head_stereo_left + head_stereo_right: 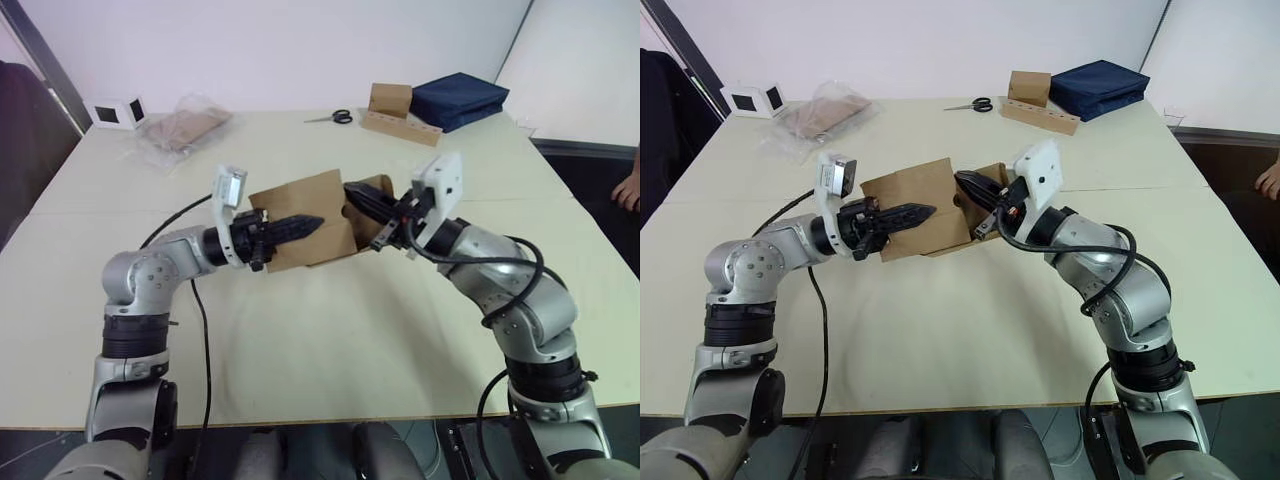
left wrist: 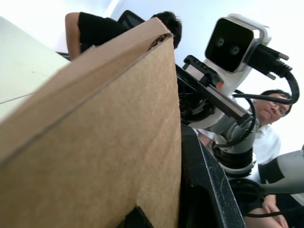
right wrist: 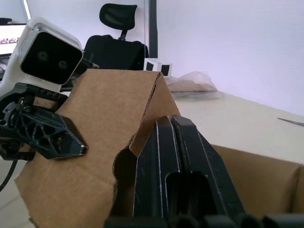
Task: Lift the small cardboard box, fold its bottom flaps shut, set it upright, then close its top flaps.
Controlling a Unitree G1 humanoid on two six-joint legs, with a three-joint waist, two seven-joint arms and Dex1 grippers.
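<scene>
The small cardboard box (image 1: 300,198) hangs above the middle of the table (image 1: 330,340), tilted, between my two grippers. My left gripper (image 1: 312,223) reaches in from the left along a large brown flap (image 2: 104,142). One black finger (image 2: 204,190) lies tight against the flap's edge, and the other is hidden behind the cardboard, so it looks shut on the flap. My right gripper (image 1: 352,192) comes from the right with its fingers (image 3: 180,175) pressed together, poking into the box's open end beside a raised flap (image 3: 114,118).
At the table's far side lie scissors (image 1: 333,117), a brown box with a hole-punched strip (image 1: 398,112), a dark blue bag (image 1: 460,98), a plastic bag (image 1: 188,128) and a white cube (image 1: 120,112). A person's hand (image 1: 628,190) shows at the right edge.
</scene>
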